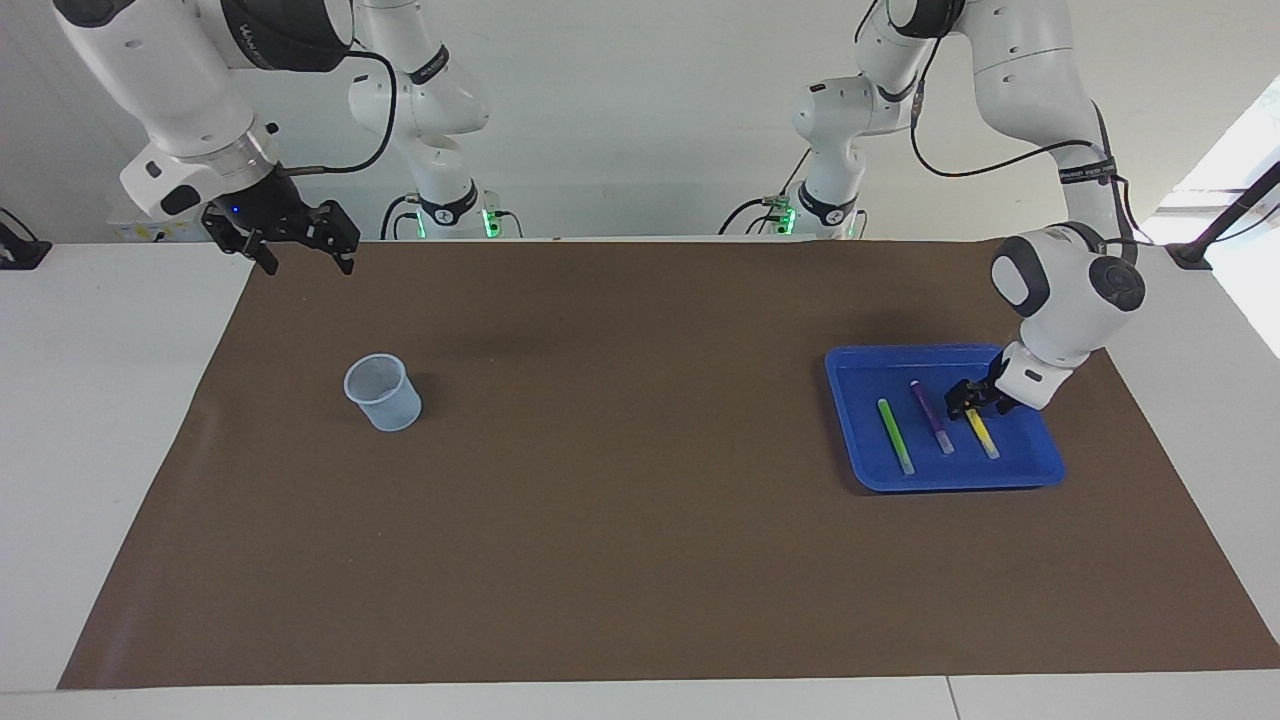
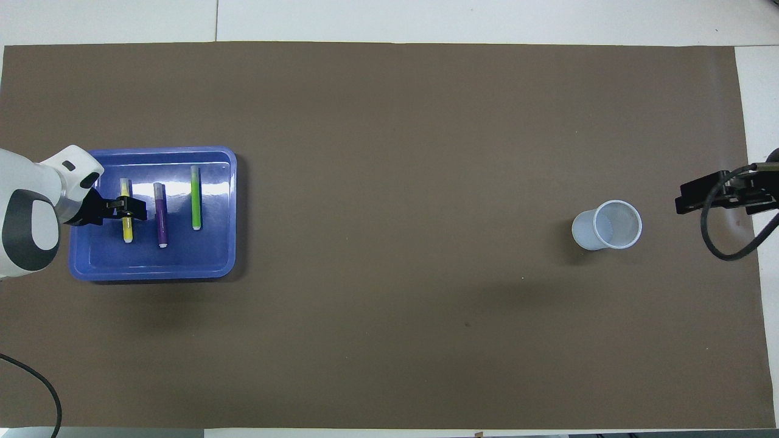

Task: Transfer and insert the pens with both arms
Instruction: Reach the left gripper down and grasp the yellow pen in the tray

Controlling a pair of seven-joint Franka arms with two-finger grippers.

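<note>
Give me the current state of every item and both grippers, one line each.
yellow pen: lying in the tray, left gripper straddling it.
purple pen: lying in the tray, untouched.
green pen: lying in the tray, untouched.
tray: flat on the mat, holding all three pens.
cup: upright, empty.
left gripper: down at the yellow pen.
right gripper: open, raised, waiting.

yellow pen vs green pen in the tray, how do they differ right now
The slim yellow pen lies at the blue plastic tray's left-arm end; the slim green pen lies at its other end, past the purple pen. The left tool straddles the yellow pen; nothing is at the green pen. Both lie flat and parallel.
</note>
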